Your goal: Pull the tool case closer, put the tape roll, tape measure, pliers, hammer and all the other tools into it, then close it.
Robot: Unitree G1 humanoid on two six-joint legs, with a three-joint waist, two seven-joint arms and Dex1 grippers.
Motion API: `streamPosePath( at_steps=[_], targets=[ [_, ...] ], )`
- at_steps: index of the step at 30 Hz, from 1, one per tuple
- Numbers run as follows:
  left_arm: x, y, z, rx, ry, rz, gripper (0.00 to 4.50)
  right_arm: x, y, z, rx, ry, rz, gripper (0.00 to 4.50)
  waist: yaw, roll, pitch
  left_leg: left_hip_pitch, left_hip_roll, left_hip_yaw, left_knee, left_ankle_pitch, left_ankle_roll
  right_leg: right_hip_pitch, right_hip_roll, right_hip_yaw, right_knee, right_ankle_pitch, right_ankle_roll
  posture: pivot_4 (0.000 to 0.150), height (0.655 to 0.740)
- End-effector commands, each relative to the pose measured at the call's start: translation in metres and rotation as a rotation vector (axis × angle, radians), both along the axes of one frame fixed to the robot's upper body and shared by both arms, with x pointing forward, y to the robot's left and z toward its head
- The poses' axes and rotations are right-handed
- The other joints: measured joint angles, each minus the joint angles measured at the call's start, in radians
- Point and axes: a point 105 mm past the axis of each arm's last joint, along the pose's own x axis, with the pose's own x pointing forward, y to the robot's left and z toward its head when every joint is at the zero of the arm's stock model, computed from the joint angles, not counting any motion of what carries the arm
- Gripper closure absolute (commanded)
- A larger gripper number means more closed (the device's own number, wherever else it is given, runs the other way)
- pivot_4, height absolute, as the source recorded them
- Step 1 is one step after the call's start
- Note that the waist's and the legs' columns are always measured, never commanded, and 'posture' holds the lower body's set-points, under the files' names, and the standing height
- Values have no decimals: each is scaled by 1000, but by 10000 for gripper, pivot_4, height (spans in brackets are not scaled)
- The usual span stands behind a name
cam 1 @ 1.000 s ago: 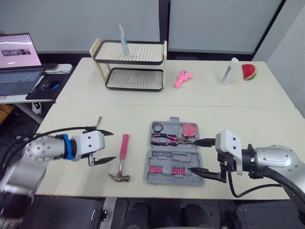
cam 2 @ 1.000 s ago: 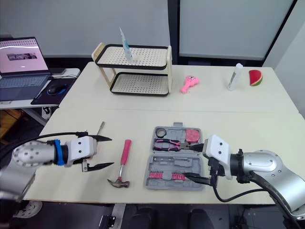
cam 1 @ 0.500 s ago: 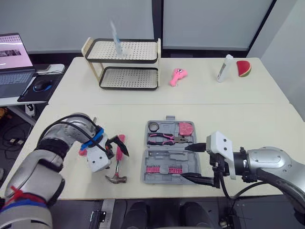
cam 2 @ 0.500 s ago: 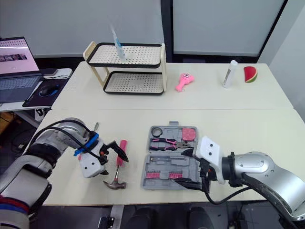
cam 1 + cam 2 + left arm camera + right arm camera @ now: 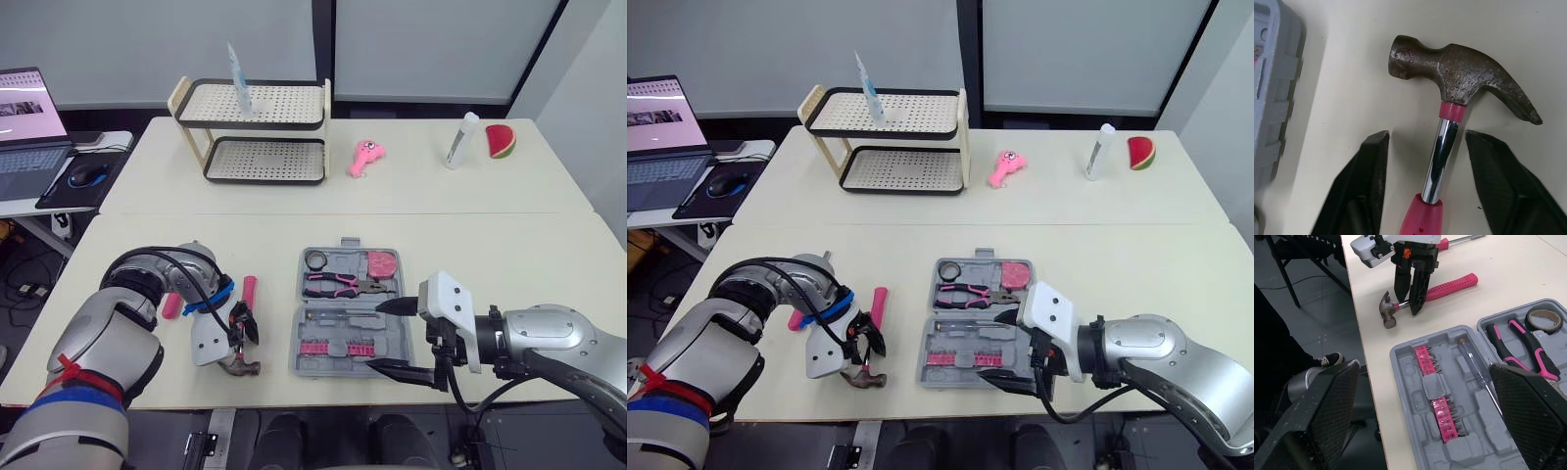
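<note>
Pink-handled steel claw hammer [image 5: 1452, 110] lies flat on the cream table [image 5: 490, 235]. Its chrome shaft sits between the parted fingers of the left gripper [image 5: 1427, 139], touching neither. Right gripper [image 5: 374, 335] fingers are spread wide, and the open grey plastic tool case [image 5: 1405, 364] lies between and ahead of them.

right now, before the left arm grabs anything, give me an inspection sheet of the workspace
surface: cream table
job's things: tool case open, holding tape roll, pliers, tape measure; hammer and screwdriver lie outside it
clutter: rack, pink toy, white tube, watermelon slice at the far edge
grippers: left gripper open, astride the hammer's shaft; right gripper open over the case's near right corner
cables: black cables along both arms
surroundings: laptop and mouse on a side desk
</note>
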Motion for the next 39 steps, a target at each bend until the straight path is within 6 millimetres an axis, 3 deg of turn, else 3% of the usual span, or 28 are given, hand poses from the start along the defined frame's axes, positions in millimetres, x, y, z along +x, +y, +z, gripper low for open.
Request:
streamPosePath(
  at_steps=[1, 4, 6, 19, 25, 30, 35, 39],
  targets=[
    [-4, 4, -4, 0, 7, -3, 32832, -2, 2, 9, 6, -42, 20, 0, 2, 0, 0, 0, 0, 0, 0, 0, 0, 0, 0, 0, 0, 0, 0, 1500, 7356],
    [-4, 12, 0, -3, -7, 0, 41657, 0, 2, 10, 8, -48, 22, 0, 1, 0, 0, 0, 0, 0, 0, 0, 0, 0, 0, 0, 0, 0, 0, 1500, 7356],
    [-3, 17, 5, -10, -24, 12, 44781, 0, 2, 10, 10, -49, 23, 0, 0, 0, 0, 0, 0, 0, 0, 0, -1, 0, 0, 0, 0, 0, 0, 1500, 7356],
    [-3, 72, 64, -176, -205, 290, 44799, 1, 4, 8, 30, -51, 32, 0, -5, -3, 1, -2, 1, 0, 0, 1, -2, -3, 1, 0, 1, 0, 0, 1500, 7356],
    [17, 48, 89, -427, -228, 616, 44799, 3, 7, 5, 32, -53, 41, 0, -4, -3, 1, -2, 1, -1, 1, 1, -2, -3, 0, 0, 4, 0, 0, 1500, 7356],
    [23, 37, 103, -530, -233, 810, 44799, 5, 9, 1, 12, -56, 44, 0, -8, -3, 1, -2, 2, -1, 2, 1, -1, -4, 1, 1, 6, 0, 0, 1500, 7356],
    [12, 30, 97, -539, -221, 979, 44799, 5, 12, -1, 10, -58, 50, 0, -21, -3, 1, -1, 2, 0, 2, 1, -1, -5, 2, 3, 8, 0, 0, 1500, 7356],
    [-2, 32, 83, -546, -62, 1328, 44799, 7, 13, -2, 7, -63, 48, 0, -27, -3, 2, -2, 3, 0, 1, -1, 1, -6, 3, 4, 8, 0, 0, 1500, 7356]
  ],
)
